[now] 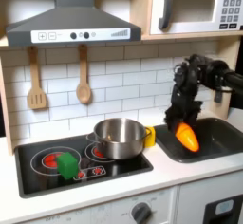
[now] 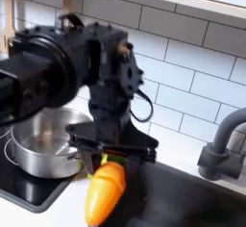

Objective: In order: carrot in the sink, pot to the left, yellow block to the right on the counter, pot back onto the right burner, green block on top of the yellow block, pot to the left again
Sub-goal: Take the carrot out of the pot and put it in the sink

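Note:
My gripper (image 1: 180,123) is shut on the orange carrot (image 1: 187,137) and holds it over the dark grey sink (image 1: 220,142) at the first exterior view's right. In the second exterior view the carrot (image 2: 104,192) hangs tip-down from the gripper (image 2: 108,162), in front of the sink (image 2: 187,200). The steel pot (image 1: 119,138) stands on the right burner of the black cooktop (image 1: 33,155); it appears as the pot (image 2: 40,146) at the second exterior view's left. A yellow block (image 1: 149,136) touches the pot's right side. The green block (image 1: 66,164) lies on the left burner.
A dark curved faucet (image 2: 225,139) rises at the sink's far side. A wooden spatula (image 1: 36,81) and spoon (image 1: 84,76) hang on the tiled wall, under a range hood (image 1: 71,24). A microwave (image 1: 195,8) sits above the arm. Cream counter (image 1: 176,171) runs along the front.

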